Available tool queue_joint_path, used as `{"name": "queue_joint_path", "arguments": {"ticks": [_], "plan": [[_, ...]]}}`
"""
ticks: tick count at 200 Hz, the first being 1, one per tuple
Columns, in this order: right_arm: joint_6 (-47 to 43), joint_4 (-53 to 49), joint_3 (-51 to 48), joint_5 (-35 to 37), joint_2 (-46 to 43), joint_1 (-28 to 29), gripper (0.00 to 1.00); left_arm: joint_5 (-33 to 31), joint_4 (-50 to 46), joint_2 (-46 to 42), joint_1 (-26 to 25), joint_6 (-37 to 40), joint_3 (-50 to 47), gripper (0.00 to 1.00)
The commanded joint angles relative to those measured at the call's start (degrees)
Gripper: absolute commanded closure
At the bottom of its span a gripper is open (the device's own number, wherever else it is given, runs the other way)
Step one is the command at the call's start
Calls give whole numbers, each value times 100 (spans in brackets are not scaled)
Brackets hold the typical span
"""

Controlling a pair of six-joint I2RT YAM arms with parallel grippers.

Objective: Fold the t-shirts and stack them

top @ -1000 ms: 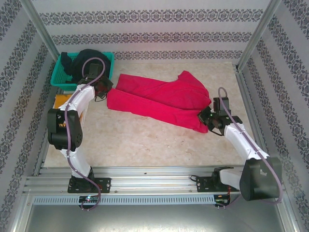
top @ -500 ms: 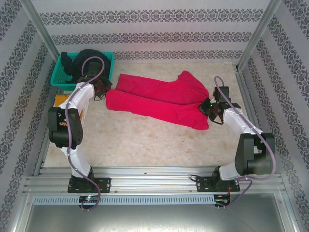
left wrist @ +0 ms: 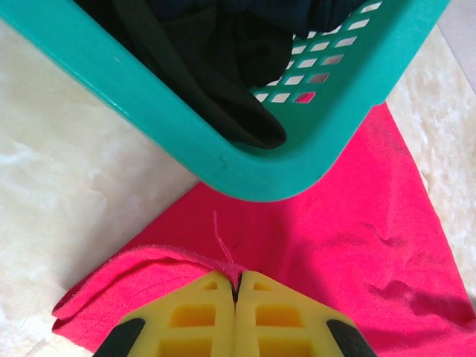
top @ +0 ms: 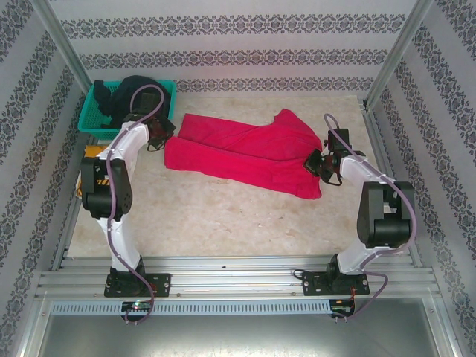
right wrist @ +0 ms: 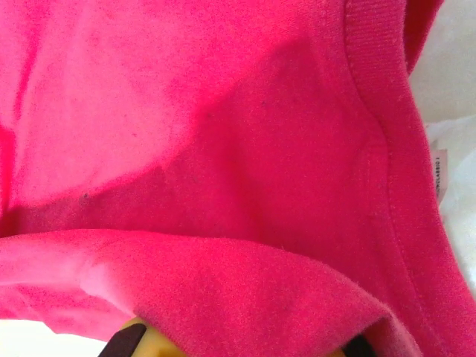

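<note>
Here, the red t-shirt (top: 242, 152) lies spread across the bench (top: 223, 216), soft, light and likely to sag; its hems look the surest hold. The left hand (left wrist: 236, 284) is clamped on one edge beside the teal basket (left wrist: 312, 171), the right hand (top: 320, 165) on the opposite edge.

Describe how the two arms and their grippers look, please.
The left arm and the right arm have white links and black joint housings. A mauve cable loops along each. The left gripper has yellow moulded fingers with black bases.
</note>
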Motion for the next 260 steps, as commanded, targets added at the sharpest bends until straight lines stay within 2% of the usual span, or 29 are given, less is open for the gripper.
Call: {"name": "queue_joint_path", "arguments": {"ticks": [1,84,130,172,182,199,205,215,220,223,242,260], "plan": [[-182,39,220,46,175,-69,100,44,-244,164,77,111,292,100],[-240,122,406,117,528,-123,100,353,-527,870,60,242,1131,100],[-254,75,401,176,485,-119,100,562,-704,1159,20,337,1507,100],[-203,61,215,519,216,-119,100,576,-808,1260,-37,441,1673,99],[-227,57,217,465,216,-119,90,593,-825,1295,-37,448,1701,92],[-232,235,95,347,64,-119,55,624,-749,1221,-52,483,1636,72],[-245,316,35,334,-62,-111,48,631,-656,1133,-75,540,1556,63],[-294,434,-100,355,-322,-101,38,542,-581,971,-126,620,1432,42],[-351,461,-168,395,-469,-93,35,480,-572,881,-158,661,1380,36],[-370,475,-201,438,-561,-78,34,435,-571,828,-186,684,1347,29],[-548,398,-370,896,-1042,167,32,80,-512,459,-466,901,1054,9],[-625,302,-398,1227,-1191,627,32,-94,-318,268,-777,986,736,7]]}}
